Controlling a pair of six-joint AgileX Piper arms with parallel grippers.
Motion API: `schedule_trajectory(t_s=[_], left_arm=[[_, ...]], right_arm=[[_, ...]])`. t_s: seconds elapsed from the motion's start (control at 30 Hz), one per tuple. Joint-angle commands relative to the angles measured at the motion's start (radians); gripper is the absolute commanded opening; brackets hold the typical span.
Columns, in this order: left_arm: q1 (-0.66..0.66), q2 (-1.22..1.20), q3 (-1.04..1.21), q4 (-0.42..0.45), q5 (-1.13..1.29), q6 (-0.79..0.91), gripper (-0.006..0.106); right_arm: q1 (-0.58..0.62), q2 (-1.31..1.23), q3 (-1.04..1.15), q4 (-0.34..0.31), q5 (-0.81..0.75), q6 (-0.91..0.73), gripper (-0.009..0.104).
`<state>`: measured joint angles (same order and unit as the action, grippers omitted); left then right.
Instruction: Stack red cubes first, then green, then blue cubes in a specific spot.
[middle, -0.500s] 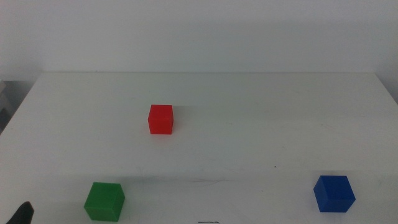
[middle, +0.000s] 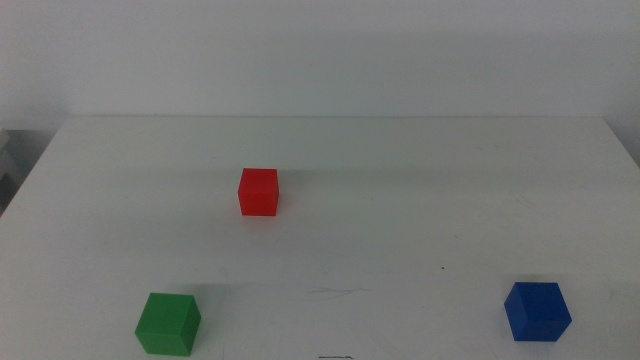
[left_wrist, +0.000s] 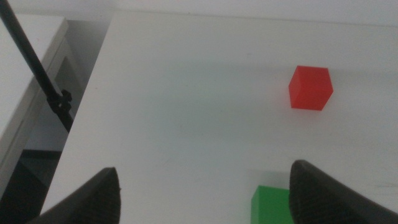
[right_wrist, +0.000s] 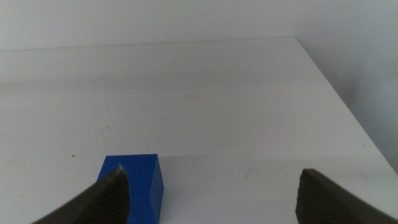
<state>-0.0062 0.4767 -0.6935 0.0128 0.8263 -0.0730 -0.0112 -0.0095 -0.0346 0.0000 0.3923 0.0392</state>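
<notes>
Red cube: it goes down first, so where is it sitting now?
In the middle view the red cube stands alone on the white table, left of centre, farther back than the green cube and the blue cube.

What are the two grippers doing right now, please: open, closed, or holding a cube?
Left gripper: open, holding nothing, green cube between its fingers' line.
Right gripper: open, holding nothing, blue cube by one finger.

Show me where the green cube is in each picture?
Middle view: the green cube sits near the bottom left, on the white table.
Left wrist view: it shows at the bottom edge, partly cut off, between the open left gripper jaws.
Right wrist view: not in it.
Shared landmark: the red cube, in the middle and left wrist views.
</notes>
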Motion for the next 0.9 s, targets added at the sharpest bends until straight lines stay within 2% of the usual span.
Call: schedule_trajectory(t_s=[0.0,0.37,0.63,0.77,0.87], left_arm=[[-0.003,0.087,-0.114,-0.021,0.003,0.008,0.091],[-0.003,0.410,-0.370,-0.068,0.228,0.008,0.091],[-0.003,0.583,-0.413,-0.117,0.180,0.049,0.091],[-0.021,0.643,-0.425,-0.182,0.144,0.043,0.091],[-0.087,0.706,-0.470,-0.125,0.138,-0.048,0.091]], right_arm=[[-0.003,-0.023,-0.026,-0.009,-0.073,-0.009,0.080],[-0.003,-0.023,-0.026,-0.009,-0.073,-0.009,0.080],[-0.003,-0.023,-0.026,-0.009,-0.073,-0.009,0.080],[-0.003,-0.023,-0.026,-0.009,-0.073,-0.009,0.080],[-0.003,-0.023,-0.026,-0.009,-0.073,-0.009,0.080]])
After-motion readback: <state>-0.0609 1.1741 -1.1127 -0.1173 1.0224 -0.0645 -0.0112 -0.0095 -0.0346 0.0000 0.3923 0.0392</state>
